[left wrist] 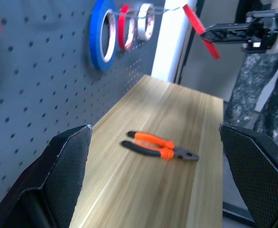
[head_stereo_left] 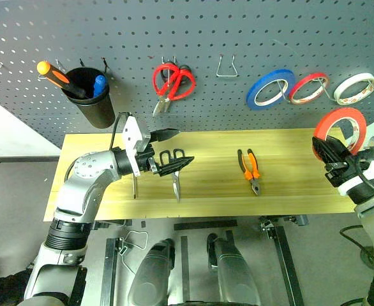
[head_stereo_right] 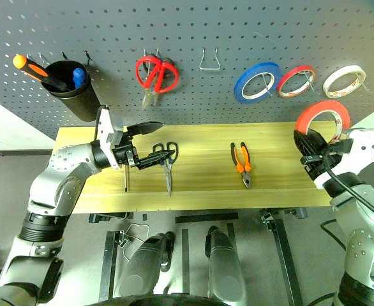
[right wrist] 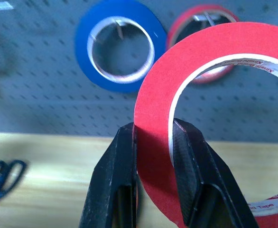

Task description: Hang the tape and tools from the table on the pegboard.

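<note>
Between the right gripper's (right wrist: 153, 142) clenched fingers stands the red tape (right wrist: 210, 118), upright above the table (head_stereo_left: 206, 185), with the pegboard (head_stereo_left: 238, 38) ahead. Best to keep the ring's hole facing a free hook. Well aside, the left gripper (head_stereo_left: 171, 151) hangs released over the scissors (head_stereo_left: 174, 169).

You see four tape rings (head_stereo_left: 270, 89), two scissors (head_stereo_left: 173, 81), one pliers (head_stereo_left: 249, 169) and three screwdrivers (head_stereo_left: 58, 77).

Silver-grey jointed left arm (head_stereo_left: 85, 182) with ribbed black collar, white wrist housings, black cable along the right arm (head_stereo_right: 356, 191), black textured fingers (left wrist: 68, 166).
</note>
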### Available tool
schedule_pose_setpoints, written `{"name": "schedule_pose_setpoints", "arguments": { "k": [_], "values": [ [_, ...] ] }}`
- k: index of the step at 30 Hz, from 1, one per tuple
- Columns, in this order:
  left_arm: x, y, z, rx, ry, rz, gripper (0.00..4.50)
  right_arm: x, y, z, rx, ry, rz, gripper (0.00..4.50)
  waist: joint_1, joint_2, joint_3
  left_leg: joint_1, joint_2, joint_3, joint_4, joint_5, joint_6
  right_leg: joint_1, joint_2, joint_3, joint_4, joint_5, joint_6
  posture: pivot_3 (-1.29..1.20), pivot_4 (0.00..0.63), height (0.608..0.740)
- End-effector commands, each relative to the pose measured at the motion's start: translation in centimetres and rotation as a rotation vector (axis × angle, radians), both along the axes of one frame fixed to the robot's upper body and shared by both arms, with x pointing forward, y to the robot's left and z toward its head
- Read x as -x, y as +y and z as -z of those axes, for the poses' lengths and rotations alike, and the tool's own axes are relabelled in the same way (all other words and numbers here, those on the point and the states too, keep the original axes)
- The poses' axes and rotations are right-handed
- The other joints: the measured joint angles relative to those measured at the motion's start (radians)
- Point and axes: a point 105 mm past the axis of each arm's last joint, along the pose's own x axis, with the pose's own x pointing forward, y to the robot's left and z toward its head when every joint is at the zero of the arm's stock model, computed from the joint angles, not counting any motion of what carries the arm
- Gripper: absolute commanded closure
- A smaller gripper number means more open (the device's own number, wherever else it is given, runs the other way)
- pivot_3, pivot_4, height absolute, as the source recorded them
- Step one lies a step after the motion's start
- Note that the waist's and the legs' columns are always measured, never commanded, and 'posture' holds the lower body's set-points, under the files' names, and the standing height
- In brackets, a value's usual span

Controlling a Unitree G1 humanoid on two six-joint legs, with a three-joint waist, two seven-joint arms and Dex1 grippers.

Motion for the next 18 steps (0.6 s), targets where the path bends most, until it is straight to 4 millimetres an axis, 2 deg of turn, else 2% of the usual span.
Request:
{"name": "schedule_pose_setpoints", "arguments": {
  "k": [1,6,18],
  "values": [
    [0.8,-0.2,-1.4,0.039,-0.075,0.03,0.0,0.8,0.6,-3.4,0.026,-0.142,-0.033,3.81,0.0,0.0,0.0,0.0,0.0,0.0,0.0,0.0,0.0,0.0,0.0,0.0,0.0,0.0,0.0,0.07,0.327,0.74],
    [1.0,-0.6,-1.6,0.062,-0.103,0.045,0.0,-0.5,0.9,-4.6,0.018,-0.182,-0.052,3.81,-0.001,0.0,0.0,0.0,0.0,0.0,0.0,0.0,0.0,0.0,0.0,0.0,0.0,0.0,0.0,0.07,0.329,0.74],
    [1.0,-0.6,-1.8,0.052,-0.116,0.039,0.0,-3.9,1.3,-4.1,-0.002,-0.189,-0.079,3.81,0.0,0.0,0.0,0.0,0.0,0.0,0.0,0.0,0.0,0.0,0.0,0.0,0.0,0.0,0.0,0.09,0.335,0.74]
  ]
}}
